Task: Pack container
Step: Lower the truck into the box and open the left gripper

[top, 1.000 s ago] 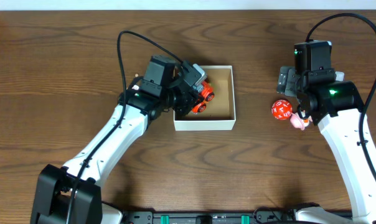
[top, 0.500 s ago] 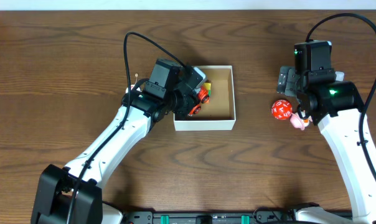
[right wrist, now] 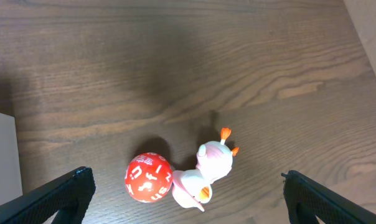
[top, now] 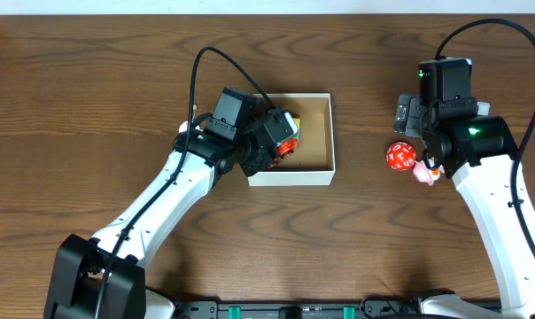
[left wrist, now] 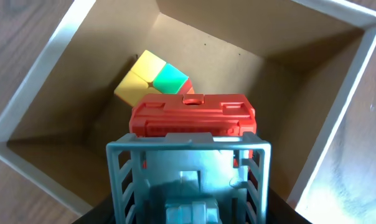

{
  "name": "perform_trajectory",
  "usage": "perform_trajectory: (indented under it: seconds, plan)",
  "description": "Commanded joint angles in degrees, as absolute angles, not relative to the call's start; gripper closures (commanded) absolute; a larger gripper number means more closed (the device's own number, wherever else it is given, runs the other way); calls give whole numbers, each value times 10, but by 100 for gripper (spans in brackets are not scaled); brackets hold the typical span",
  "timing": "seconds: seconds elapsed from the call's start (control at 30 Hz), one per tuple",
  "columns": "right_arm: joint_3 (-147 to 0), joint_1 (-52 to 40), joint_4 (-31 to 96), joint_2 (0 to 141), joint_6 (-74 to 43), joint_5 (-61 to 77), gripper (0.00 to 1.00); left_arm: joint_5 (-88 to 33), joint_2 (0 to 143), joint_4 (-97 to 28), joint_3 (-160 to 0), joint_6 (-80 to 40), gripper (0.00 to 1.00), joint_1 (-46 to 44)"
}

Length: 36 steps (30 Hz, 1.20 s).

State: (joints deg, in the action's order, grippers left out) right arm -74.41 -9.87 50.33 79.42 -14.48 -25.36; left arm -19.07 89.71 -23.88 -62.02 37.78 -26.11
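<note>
Step in hand, as I judge it: putting a toy in the box. The left gripper (left wrist: pixel 189 146) is clenched on a red toy (left wrist: pixel 193 115) and holds it low over the left part of the container (top: pixel 294 176), which sits at approx. the middle of the table (top: pixel 90 71). The toy looks just above the brown floor; contact I cannot tell. A small multicolour cube (left wrist: pixel 154 78) lies inside already, just behind the toy. Next move, imo: lower a bit, let go, then lift straight up w/o hitting the near white wall. The right gripper (right wrist: pixel 185 176) hangs with fingers spread wide and empty over a red ball (right wrist: pixel 149 177) and a pink-white duck figure (right wrist: pixel 206 171), which touch each other on the table, well apart from the container. These two are prob. next to pack.
</note>
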Motion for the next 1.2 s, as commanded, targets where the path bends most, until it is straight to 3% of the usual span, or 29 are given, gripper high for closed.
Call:
perform_trajectory:
  seconds: [0.0, 0.37, 1.0, 1.17]
  plan:
    - [-750, -97, 504, 787, -146, -261, 1, -190, 899, -239, -630, 420, 65, -262]
    - [-750, -97, 504, 787, -146, -261, 1, -241, 904, -240, -628, 453, 66, -290]
    - [-750, -97, 504, 787, -146, -261, 1, -178, 962, -253, -628, 454, 64, -300]
    - [-750, -97, 504, 787, -146, -261, 1, -168, 962, -253, -628, 454, 42, -300]
